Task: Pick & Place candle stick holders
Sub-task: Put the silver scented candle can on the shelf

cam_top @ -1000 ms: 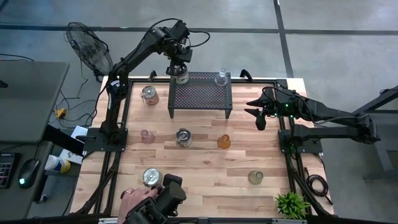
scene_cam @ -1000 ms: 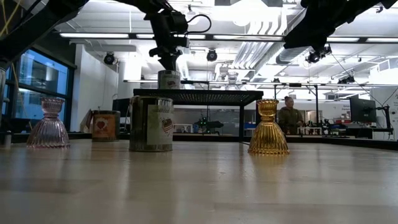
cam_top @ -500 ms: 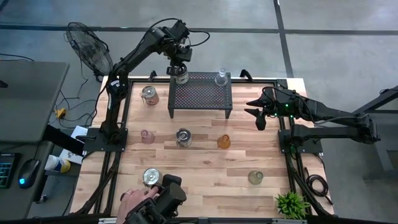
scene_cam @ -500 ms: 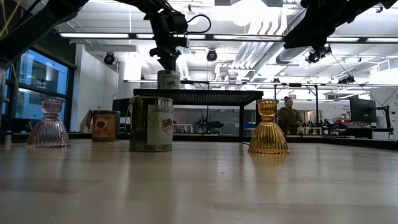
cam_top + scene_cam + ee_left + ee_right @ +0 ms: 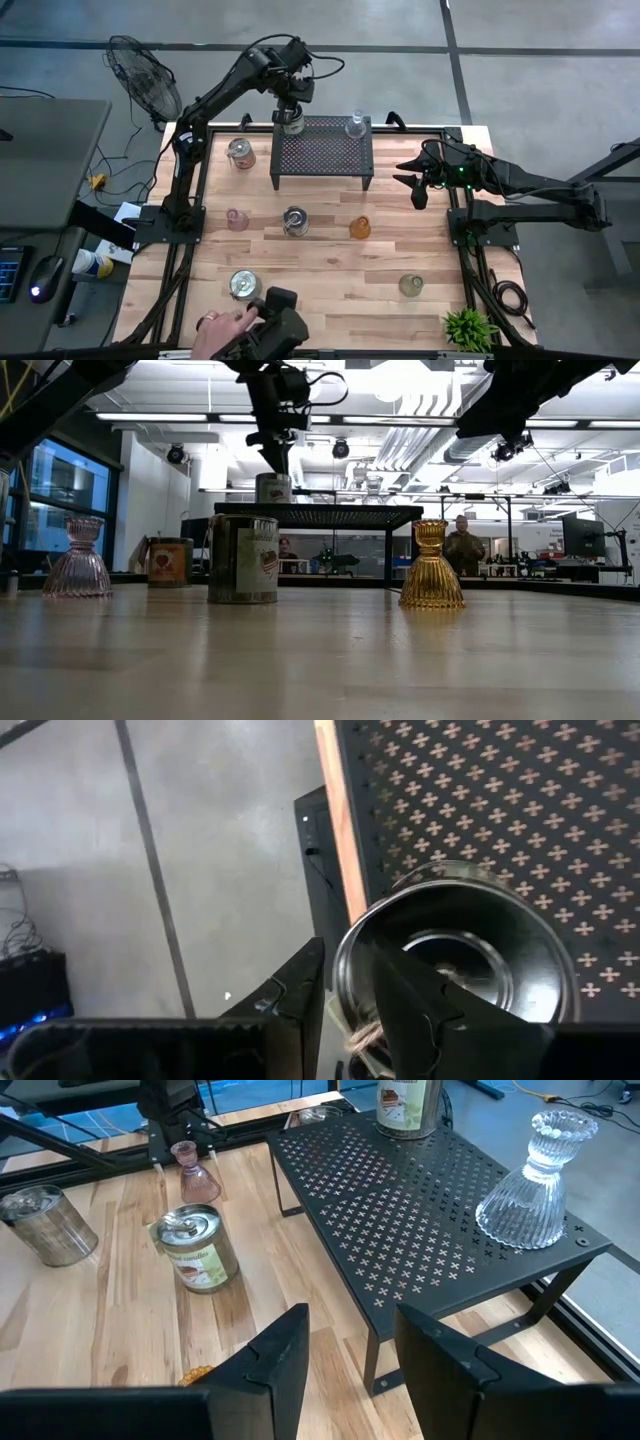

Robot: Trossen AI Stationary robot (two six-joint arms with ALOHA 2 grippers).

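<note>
A silvery tin holder [image 5: 291, 122] stands on its base at the far left corner of the black perforated stand [image 5: 322, 150]. It also shows in the low view [image 5: 272, 487]. My left gripper [image 5: 350, 995] is just above it, pointing down and open. One finger is outside the tin's rim [image 5: 345, 965] and one inside, with a gap showing. A clear glass holder [image 5: 355, 125] stands on the stand's far right corner. My right gripper [image 5: 415, 185] waits open and empty to the right of the stand.
On the table stand a silvery tin [image 5: 240, 152], a pink glass holder [image 5: 236, 219], a silvery tin [image 5: 295, 220], an amber holder [image 5: 359, 227], a greenish holder [image 5: 409, 285] and a tin [image 5: 243, 283]. A person's hand [image 5: 215, 325] is at the near edge. A plant [image 5: 468, 328] stands near right.
My left gripper has gone up a little over the tin on the stand and shifted slightly toward the table's right. The tin stays standing on the stand. The person's hand at the near edge has shifted to the right.
</note>
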